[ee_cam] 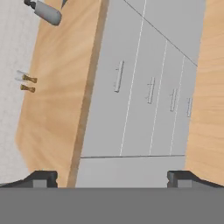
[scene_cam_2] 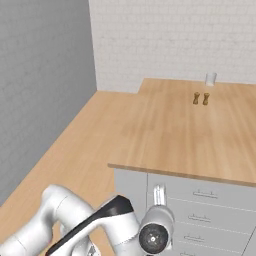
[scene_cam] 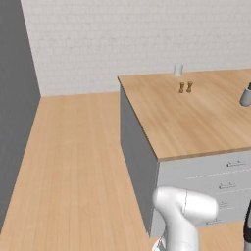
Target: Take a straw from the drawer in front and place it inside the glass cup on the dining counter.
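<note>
The dining counter [scene_cam: 196,117] fills the right half of the left base view, its top drawer [ee_cam: 111,78] closed at the hand view's centre, so the straw presumably lies hidden inside. The glass cup [scene_cam: 178,70] stands at the counter's far edge, top centre. The gripper [ee_cam: 112,177], fingertips spread wide and empty, must next reach the drawer's handle [ee_cam: 118,76].

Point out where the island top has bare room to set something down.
The dining counter is bare across its near half, from the drawer-side edge up to the brown shakers. Things gather at the far side: the shakers, with the glass cup behind them at the far edge, and the soap bottle rightward.
</note>
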